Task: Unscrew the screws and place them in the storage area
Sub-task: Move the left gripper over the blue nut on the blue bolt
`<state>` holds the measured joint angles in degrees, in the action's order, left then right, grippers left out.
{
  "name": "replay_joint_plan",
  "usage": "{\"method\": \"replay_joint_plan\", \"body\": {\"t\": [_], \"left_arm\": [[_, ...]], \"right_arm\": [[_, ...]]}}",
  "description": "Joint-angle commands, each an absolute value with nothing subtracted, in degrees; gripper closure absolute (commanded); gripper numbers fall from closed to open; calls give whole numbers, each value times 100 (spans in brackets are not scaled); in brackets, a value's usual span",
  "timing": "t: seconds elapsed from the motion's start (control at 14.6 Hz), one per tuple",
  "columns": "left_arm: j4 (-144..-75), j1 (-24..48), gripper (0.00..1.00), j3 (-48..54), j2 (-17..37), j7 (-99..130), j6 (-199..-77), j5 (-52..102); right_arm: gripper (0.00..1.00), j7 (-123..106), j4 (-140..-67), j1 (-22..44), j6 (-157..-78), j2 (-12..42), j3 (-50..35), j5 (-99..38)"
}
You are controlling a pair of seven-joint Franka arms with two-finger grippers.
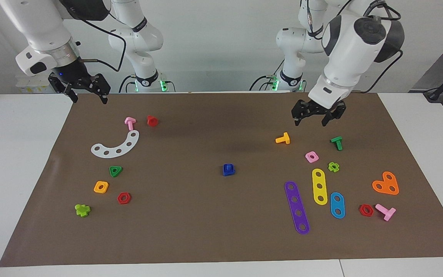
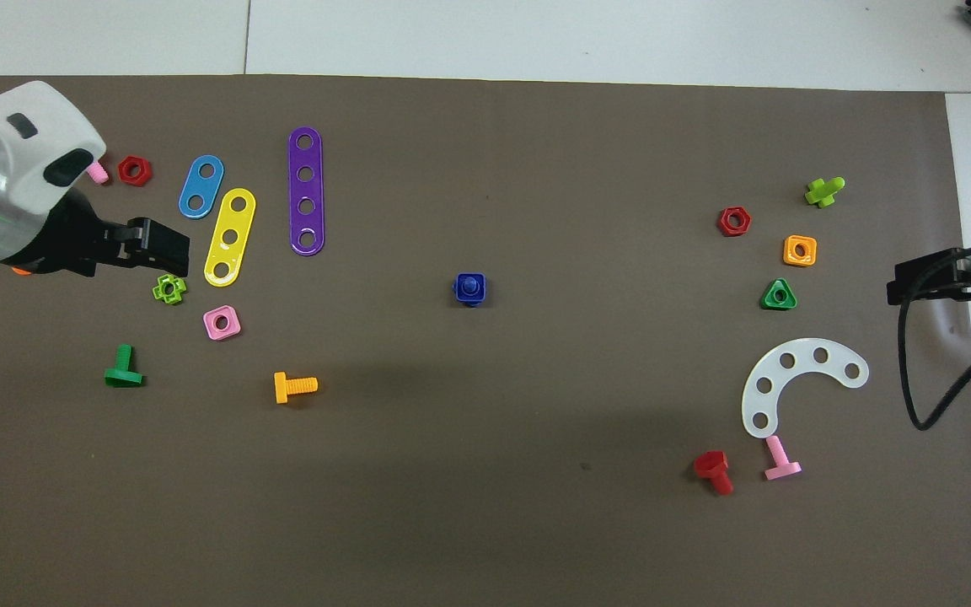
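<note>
The dark-blue screw, a bolt seated in its square nut point(image 1: 228, 169), sits alone at the middle of the brown mat; it also shows in the overhead view point(image 2: 469, 288). My left gripper point(image 1: 310, 123) is open and empty, raised over the mat at the left arm's end. In the overhead view the left gripper point(image 2: 172, 253) covers the spot by the light-green nut point(image 2: 169, 288). My right gripper point(image 1: 89, 100) is open and empty, raised over the mat's edge at the right arm's end; it also shows in the overhead view point(image 2: 903, 285).
At the left arm's end lie purple point(image 1: 297, 207), yellow point(image 1: 319, 186) and blue point(image 1: 337, 205) strips, an orange heart plate point(image 1: 386, 184), and pink and red parts. At the right arm's end lie a white curved strip point(image 1: 116, 146), a green triangular nut point(image 1: 115, 171), and several nuts and bolts.
</note>
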<state>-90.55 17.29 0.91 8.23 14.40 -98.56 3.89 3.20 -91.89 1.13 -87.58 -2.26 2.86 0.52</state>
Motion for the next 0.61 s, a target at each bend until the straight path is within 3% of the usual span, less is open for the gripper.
{"method": "replay_joint_plan", "body": {"t": [0.0, 0.55], "left_arm": [[-9123, 2099, 0, 9, 1124, 1784, -10543, 571], [-9053, 2996, 0, -9, 2213, 2487, -12155, 730]], "right_arm": [[0, 378, -9299, 79, -8736, -343, 255, -18], [0, 387, -9299, 79, -8736, -343, 255, -18]]}}
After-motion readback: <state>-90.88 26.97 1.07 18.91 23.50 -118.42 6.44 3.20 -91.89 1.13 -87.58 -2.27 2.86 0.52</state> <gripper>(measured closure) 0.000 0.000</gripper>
